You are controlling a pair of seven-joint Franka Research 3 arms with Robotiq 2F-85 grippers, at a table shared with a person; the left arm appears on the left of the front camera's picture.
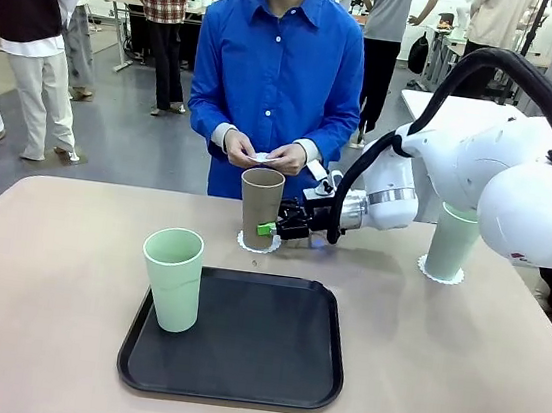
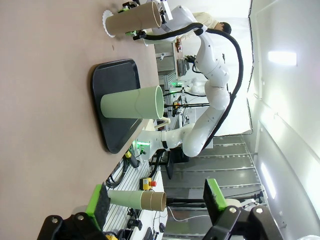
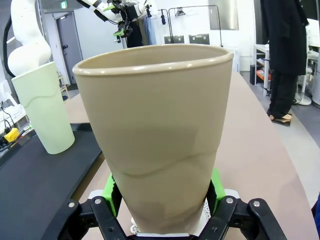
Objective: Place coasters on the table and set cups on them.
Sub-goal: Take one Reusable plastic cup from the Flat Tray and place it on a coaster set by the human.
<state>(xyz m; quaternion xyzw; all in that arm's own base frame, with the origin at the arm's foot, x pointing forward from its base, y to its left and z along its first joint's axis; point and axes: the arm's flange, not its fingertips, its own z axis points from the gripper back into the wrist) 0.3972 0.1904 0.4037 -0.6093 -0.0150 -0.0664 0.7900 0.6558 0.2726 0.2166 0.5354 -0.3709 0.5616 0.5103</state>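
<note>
An olive-brown cup (image 1: 260, 197) stands upright on a white lacy coaster (image 1: 258, 244) at the far middle of the table (image 1: 47, 269). My right gripper (image 1: 271, 229) straddles the cup's base (image 3: 160, 150). Its green pads (image 3: 114, 192) lie close against both sides, and I cannot tell whether they still press. A mint cup (image 1: 452, 240) stands on a second coaster (image 1: 440, 276) at the right. Another mint cup (image 1: 172, 278) stands on the black tray (image 1: 256, 365). The person's hands (image 1: 267, 153) hold a white coaster. My left gripper (image 2: 157, 210) is open and holds nothing.
The person in a blue shirt (image 1: 277, 76) stands at the far edge behind the olive-brown cup. My right arm (image 1: 482, 171) reaches in from the right, above the right mint cup. The far left end of the table is bare. My left arm (image 3: 30, 45) hangs high over the tray side.
</note>
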